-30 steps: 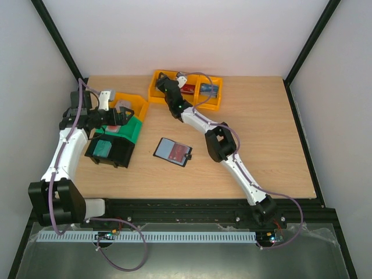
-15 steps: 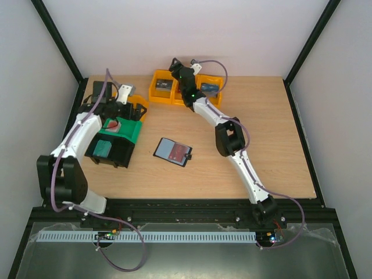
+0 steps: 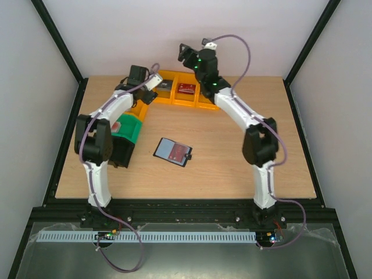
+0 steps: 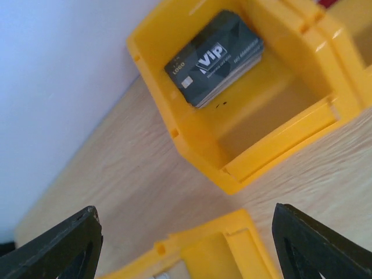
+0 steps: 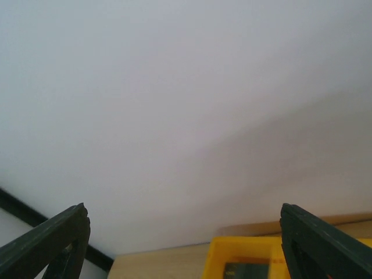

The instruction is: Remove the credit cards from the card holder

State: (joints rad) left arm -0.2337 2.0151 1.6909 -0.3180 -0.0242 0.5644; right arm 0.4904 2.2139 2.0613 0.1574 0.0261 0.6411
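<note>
The card holder [image 3: 165,146] lies open at the table's middle, a red card [image 3: 176,153] showing in its pocket. A dark VIP credit card [image 4: 215,58] lies in the leftmost yellow bin [image 3: 163,93], and a red card [image 3: 186,88] in the yellow bin beside it. My left gripper [image 3: 146,96] hovers open and empty between that bin and another yellow bin [image 4: 203,250]; in its wrist view the left gripper [image 4: 186,250] shows only fingertips [image 4: 64,247]. My right gripper [image 3: 186,53] is raised near the back wall, open and empty, facing the wall in the right wrist view [image 5: 185,244].
A green bin [image 3: 131,131] and a black bin [image 3: 119,154] stand at the left under my left arm. The row of yellow bins [image 5: 244,250] runs along the back edge. White walls and black frame posts close the table in.
My left arm has swung from over the green bin back towards the yellow bins. My right gripper has lifted out of the yellow bins towards the back wall, its jaws wider.
</note>
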